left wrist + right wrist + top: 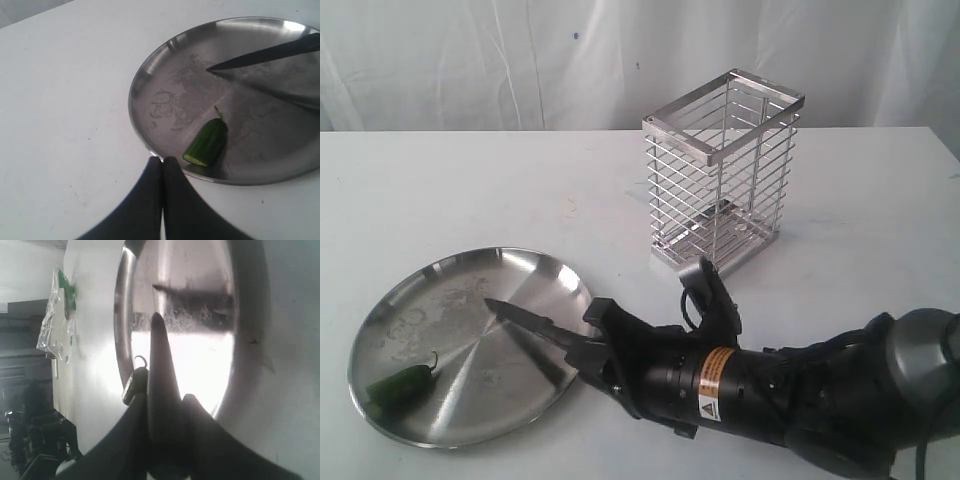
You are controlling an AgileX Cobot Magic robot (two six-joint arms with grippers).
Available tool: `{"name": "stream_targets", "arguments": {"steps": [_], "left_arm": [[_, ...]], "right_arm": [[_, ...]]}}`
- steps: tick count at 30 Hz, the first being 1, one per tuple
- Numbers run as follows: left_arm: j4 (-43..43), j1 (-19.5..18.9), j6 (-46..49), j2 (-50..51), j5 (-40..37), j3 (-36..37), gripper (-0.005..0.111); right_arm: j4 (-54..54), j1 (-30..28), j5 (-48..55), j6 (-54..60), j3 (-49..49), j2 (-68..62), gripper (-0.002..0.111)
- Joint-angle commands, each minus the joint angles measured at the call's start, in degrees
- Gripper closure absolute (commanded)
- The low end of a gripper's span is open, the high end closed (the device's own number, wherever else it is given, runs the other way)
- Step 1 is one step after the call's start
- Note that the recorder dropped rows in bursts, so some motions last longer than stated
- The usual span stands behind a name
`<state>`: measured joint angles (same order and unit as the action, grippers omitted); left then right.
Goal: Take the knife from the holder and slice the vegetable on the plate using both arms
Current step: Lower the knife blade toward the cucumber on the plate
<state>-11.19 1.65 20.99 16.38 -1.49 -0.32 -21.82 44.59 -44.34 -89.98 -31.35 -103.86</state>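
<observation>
The steel plate [450,300] lies at the front left of the table. On its near-left part rests the dark green vegetable [400,385], a short piece with a curled stem and a pale cut face [206,142]. My right gripper [582,345] is shut on the black knife [525,317], whose blade points over the middle of the plate, apart from the vegetable. The right wrist view shows the knife [161,355] between the fingers of the right gripper [164,399]. My left gripper [162,161] is shut and empty, held back away from the plate and the vegetable. The exterior view does not show the left arm.
The silver wire holder [720,185] stands empty behind the plate, to the right of the middle. The right arm's black wrist [770,395] stretches low across the front right of the white table. A white curtain hangs behind.
</observation>
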Motion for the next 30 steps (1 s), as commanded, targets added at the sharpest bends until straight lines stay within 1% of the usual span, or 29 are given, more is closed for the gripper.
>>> {"name": "stream_targets", "arguments": {"steps": [1, 3, 7, 9, 11, 16, 23, 27, 30], "left_arm": [[-0.53, 0.26, -0.09, -0.37, -0.11, 0.32, 0.107], [-0.53, 0.26, -0.09, -0.37, -0.11, 0.32, 0.107], [-0.53, 0.26, -0.09, -0.37, -0.11, 0.32, 0.107], [-0.53, 0.26, -0.09, -0.37, -0.11, 0.32, 0.107], [-0.53, 0.26, -0.09, -0.37, -0.11, 0.32, 0.107], [-0.53, 0.26, -0.09, -0.37, -0.11, 0.32, 0.107], [-0.53, 0.26, -0.09, -0.37, -0.11, 0.32, 0.107], [-0.53, 0.26, -0.09, -0.37, -0.11, 0.32, 0.107], [-0.53, 0.26, -0.09, -0.37, -0.11, 0.32, 0.107]], "right_arm": [[-2.15, -0.65, 1.02, -5.24, 0.77, -3.92, 0.108], [-2.15, -0.65, -0.8, -5.37, 0.77, -4.74, 0.108], [-2.15, -0.65, -0.92, -5.16, 0.67, -4.84, 0.108], [-2.39, -0.65, -0.38, -5.16, 0.67, -4.84, 0.106], [-2.57, -0.65, 0.79, -5.11, 0.67, -4.84, 0.1], [-3.44, -0.65, 1.45, -5.01, 0.67, -6.57, 0.08], [-5.33, -0.65, 0.41, -5.74, 0.67, -7.16, 0.067], [-7.31, -0.65, 0.53, -4.98, 0.67, -5.77, 0.053], [-8.26, -1.29, 2.55, -2.71, 0.67, -3.29, 0.048]]}}
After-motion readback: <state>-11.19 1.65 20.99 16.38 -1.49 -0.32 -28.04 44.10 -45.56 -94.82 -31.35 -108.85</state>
